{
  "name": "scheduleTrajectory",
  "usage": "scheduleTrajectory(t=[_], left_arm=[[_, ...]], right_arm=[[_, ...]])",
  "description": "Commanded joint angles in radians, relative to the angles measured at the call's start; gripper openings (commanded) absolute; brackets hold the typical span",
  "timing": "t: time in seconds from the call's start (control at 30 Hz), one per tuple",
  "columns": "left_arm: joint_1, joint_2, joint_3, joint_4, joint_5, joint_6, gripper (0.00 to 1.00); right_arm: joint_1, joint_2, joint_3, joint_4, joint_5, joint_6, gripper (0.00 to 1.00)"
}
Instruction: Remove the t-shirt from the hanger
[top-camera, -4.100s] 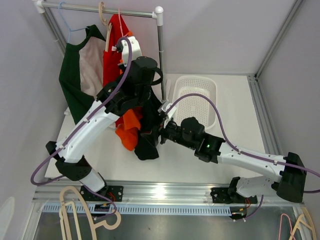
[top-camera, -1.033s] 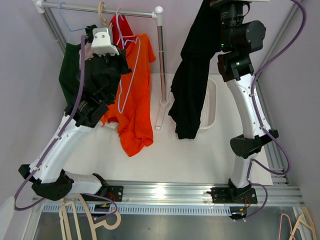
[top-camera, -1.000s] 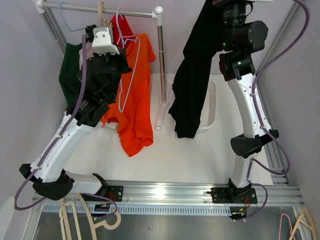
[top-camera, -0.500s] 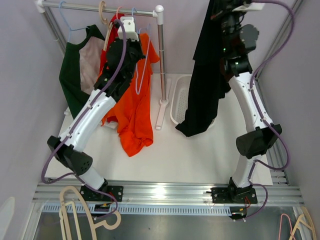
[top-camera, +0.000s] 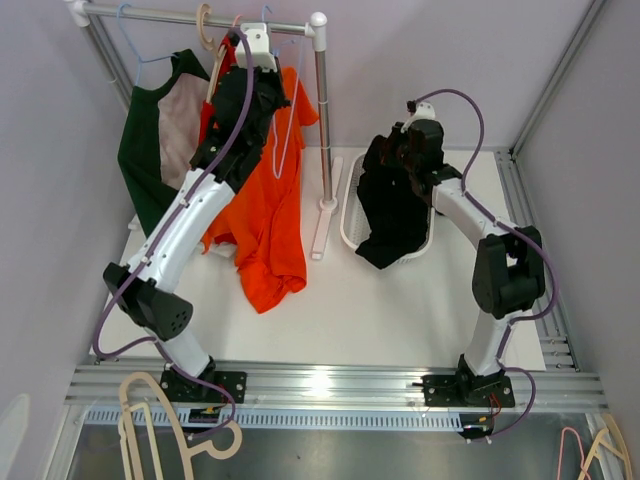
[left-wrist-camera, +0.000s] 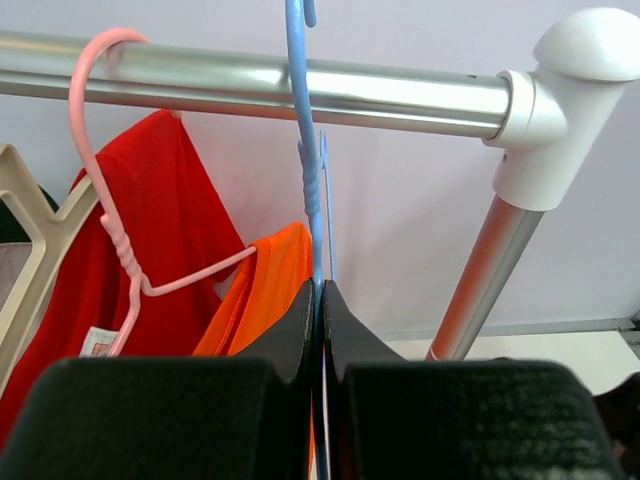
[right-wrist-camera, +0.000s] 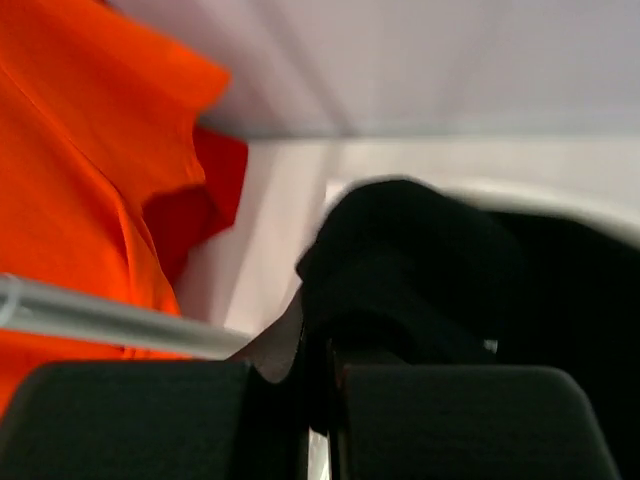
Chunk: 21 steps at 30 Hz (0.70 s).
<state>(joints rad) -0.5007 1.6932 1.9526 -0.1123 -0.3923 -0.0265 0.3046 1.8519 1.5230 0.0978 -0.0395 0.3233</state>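
Right gripper (right-wrist-camera: 318, 345) clamps black t-shirt (top-camera: 390, 210) in white basket (top-camera: 347, 207). Left gripper (left-wrist-camera: 319, 296) pinches blue hanger (left-wrist-camera: 298, 100). Label (left-wrist-camera: 97, 343) on red shirt (left-wrist-camera: 170, 210) illegible.

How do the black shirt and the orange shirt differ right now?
The black shirt lies bunched over the white basket; the orange shirt hangs long from the rack. The right gripper pinches the black shirt; the left gripper pinches a blue hanger, not the orange shirt.
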Motion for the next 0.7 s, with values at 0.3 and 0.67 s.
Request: scheduleTrajectory(t=[0.3, 0.67], left_arm=[[0.013, -0.029, 0.063, 0.053, 0.128, 0.046, 0.01], [0.017, 0.083, 0.120, 0.010, 0.144, 0.080, 0.01]], right_arm=[[0.021, 0.353, 0.229, -0.571, -0.105, 0.057, 0.00], [0.048, 0.037, -0.021, -0.514, 0.032, 0.045, 0.64]])
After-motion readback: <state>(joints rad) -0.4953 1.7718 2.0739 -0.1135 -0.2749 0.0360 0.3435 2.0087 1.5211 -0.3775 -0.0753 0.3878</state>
